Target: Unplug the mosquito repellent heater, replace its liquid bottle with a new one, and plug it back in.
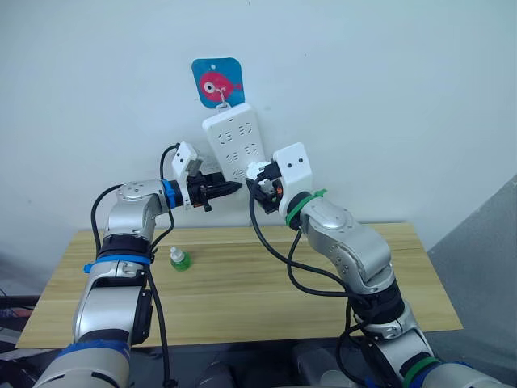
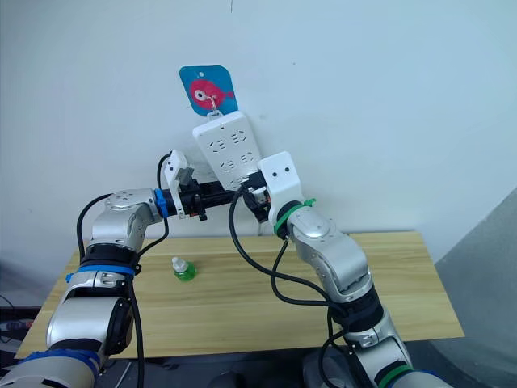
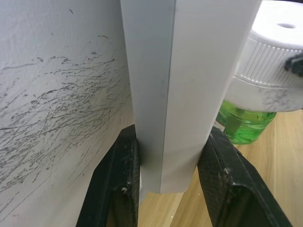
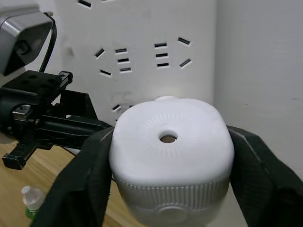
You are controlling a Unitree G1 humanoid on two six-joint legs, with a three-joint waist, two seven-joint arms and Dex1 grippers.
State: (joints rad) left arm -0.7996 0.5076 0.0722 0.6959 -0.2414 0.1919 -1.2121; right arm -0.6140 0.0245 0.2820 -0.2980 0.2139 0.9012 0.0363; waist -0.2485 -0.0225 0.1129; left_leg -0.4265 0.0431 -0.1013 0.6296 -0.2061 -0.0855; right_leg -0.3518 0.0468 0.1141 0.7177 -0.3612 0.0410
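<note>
Right wrist view shows right hand pinching heater at power strip, left hand clamping strip's edge; best pulled straight out.

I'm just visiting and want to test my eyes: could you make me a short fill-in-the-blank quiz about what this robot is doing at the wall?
1. The right gripper is closed on the white ____, which has a round hole in its face.
2. The left gripper clamps the lower edge of the white ____ hanging on the wall.
3. A small bottle of ____ liquid stands on the wooden table.

Missing words: heater; power strip; green
</note>
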